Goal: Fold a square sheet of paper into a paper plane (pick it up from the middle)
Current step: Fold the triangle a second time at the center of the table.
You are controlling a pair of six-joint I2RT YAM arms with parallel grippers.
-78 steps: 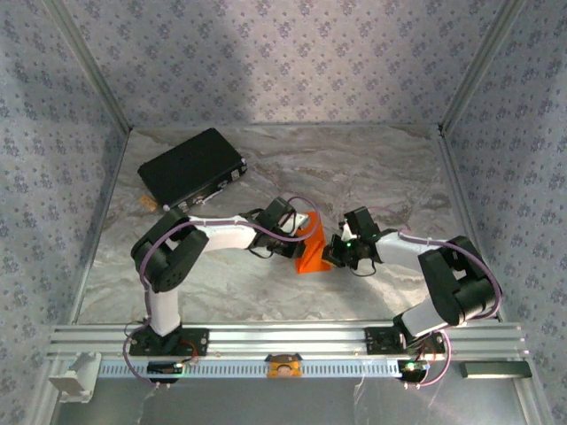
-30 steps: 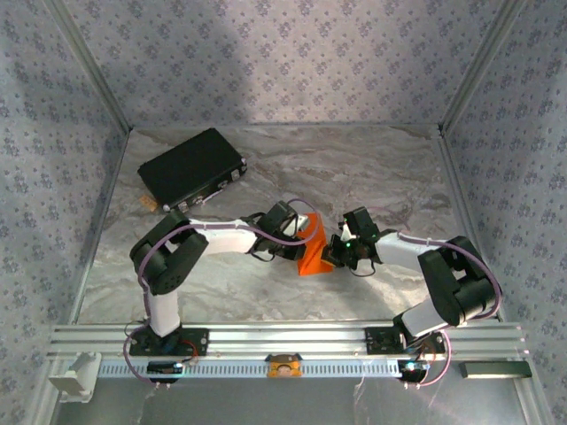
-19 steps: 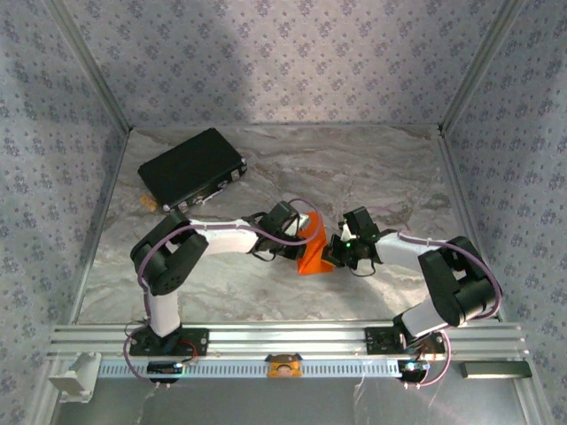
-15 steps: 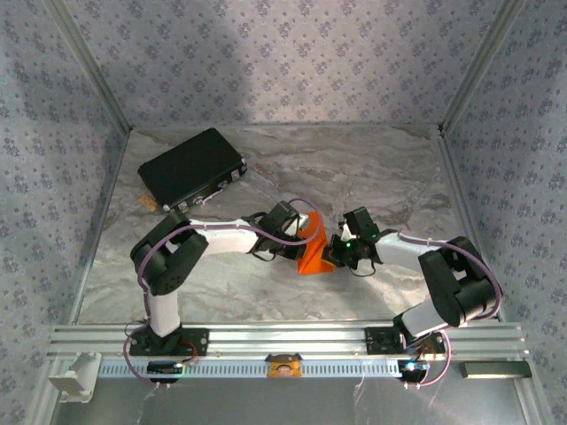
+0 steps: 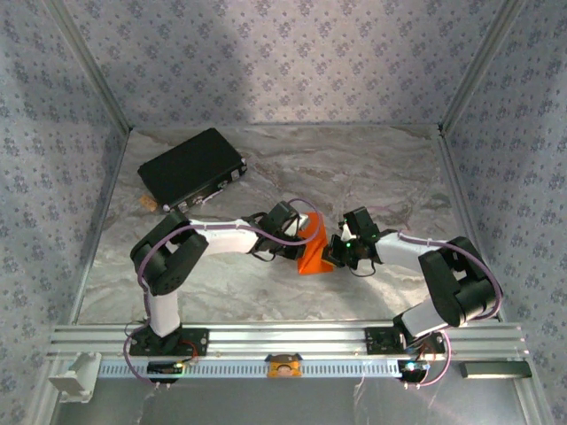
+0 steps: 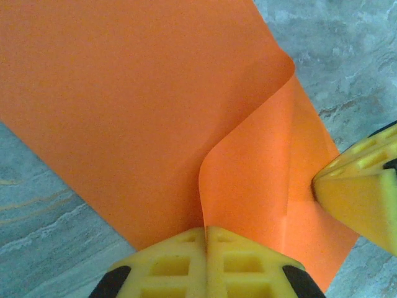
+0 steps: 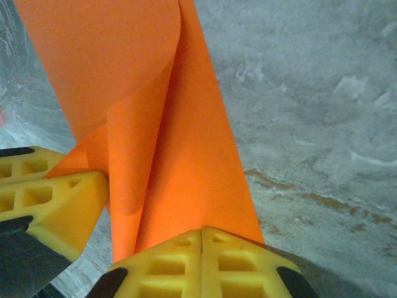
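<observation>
The square sheet of paper (image 5: 312, 252), bright orange, rests on the marble table (image 5: 381, 177) in the middle, curled over on itself between both grippers. My left gripper (image 5: 299, 237) is shut on one edge of the paper (image 6: 124, 93); its yellow jaws (image 6: 206, 234) meet with the sheet pinched between them. My right gripper (image 5: 334, 253) is shut on the opposite edge of the paper (image 7: 186, 124), jaws (image 7: 201, 236) pressed together on it. In each wrist view the other gripper's yellow fingers (image 6: 363, 198) (image 7: 49, 198) sit close beside the sheet.
A black case (image 5: 191, 166) lies at the back left, with a small block (image 5: 149, 202) just in front of it. Patterned walls (image 5: 283, 62) enclose the table on three sides. An aluminium rail (image 5: 283, 336) with the arm bases runs along the near edge.
Since the earliest frame the left gripper has edged slightly right, bringing the paper's edges closer. Over the last second nothing has visibly moved.
</observation>
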